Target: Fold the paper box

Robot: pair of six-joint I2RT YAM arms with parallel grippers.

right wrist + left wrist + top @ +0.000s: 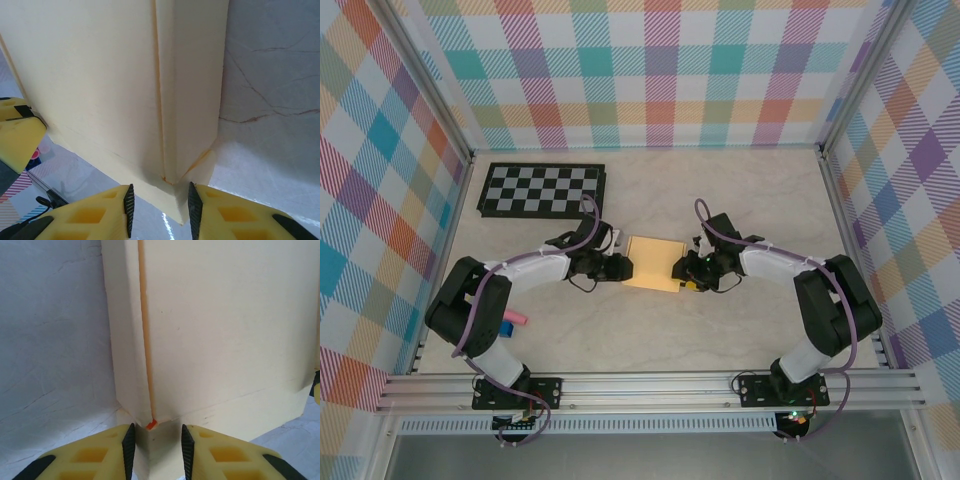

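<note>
Arms (pixel 535 268) low, elbows out; left gripper (pixel 157 450), right gripper (pixel 161 212) in narrow pinch on paper box (pixel 650 262) ends.

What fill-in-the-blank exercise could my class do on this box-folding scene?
1. The pale yellow thin-card paper box lies ___ the left end effector and the right end effector.
2. The flat black-and-white board at the far left of the marble-look table has a ___ pattern.
3. The left end effector's fingers are ___ with black pads.
Missing words: between; checkerboard; yellow.
</note>
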